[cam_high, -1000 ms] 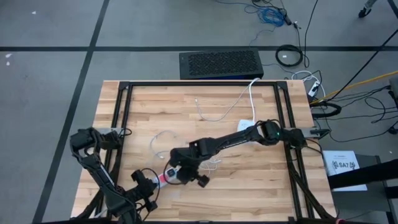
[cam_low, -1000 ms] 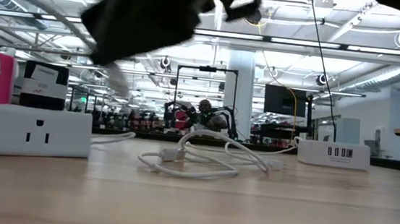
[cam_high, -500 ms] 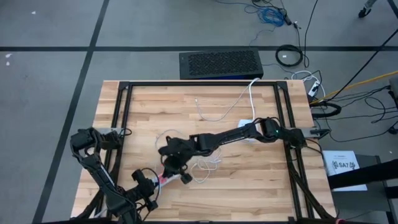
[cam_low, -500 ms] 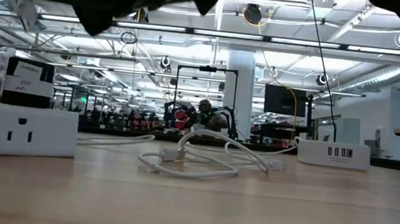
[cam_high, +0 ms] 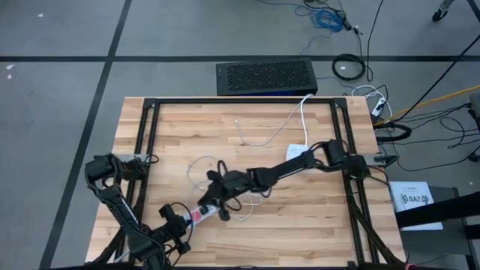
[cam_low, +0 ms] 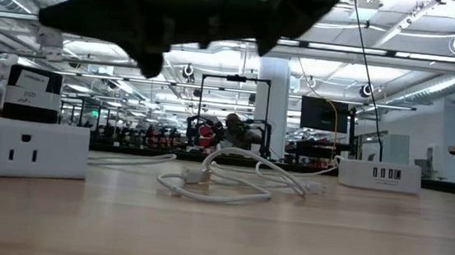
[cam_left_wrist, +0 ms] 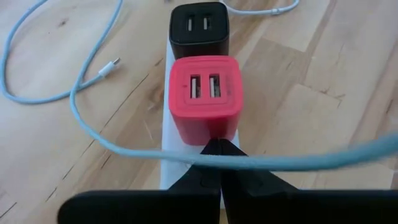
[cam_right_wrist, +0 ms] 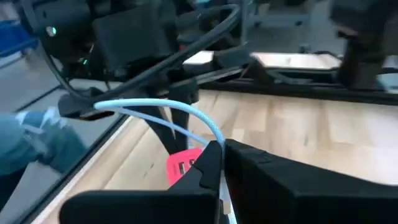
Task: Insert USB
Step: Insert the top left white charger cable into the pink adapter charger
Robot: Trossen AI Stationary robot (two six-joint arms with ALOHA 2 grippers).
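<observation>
Wooden planks make up the table (cam_high: 315, 217), which stands on a grey floor with a black perforated box (cam_high: 267, 77) lying just beyond its far edge.

From the high view, the right gripper (cam_high: 216, 201) is stretched across to about 7 o'clock of the table's centre, its fingers pressed together on a pale blue cable (cam_right_wrist: 163, 111). In the right wrist view that cable leaves the fingertips and arcs away. Half a second ago this gripper sat a little farther toward the table's left side; a full second ago it was lower and more to the right, so it has swung out and back. In the low view its fingers have shifted farther toward the upper left.

The left gripper (cam_left_wrist: 219, 147) waits at the near edge, at about 7 o'clock, jaws closed, just beside the red USB charger (cam_left_wrist: 205, 98). That charger sits in a white power strip (cam_left_wrist: 180, 158) next to a black charger (cam_left_wrist: 199, 23), unchanged. The cable's free plug (cam_left_wrist: 111, 65) lies on the wood, well apart from the red charger's ports.

A coil of white cable (cam_low: 223, 177) rests mid-table, with a white USB hub (cam_low: 378, 175) toward 3 o'clock.
</observation>
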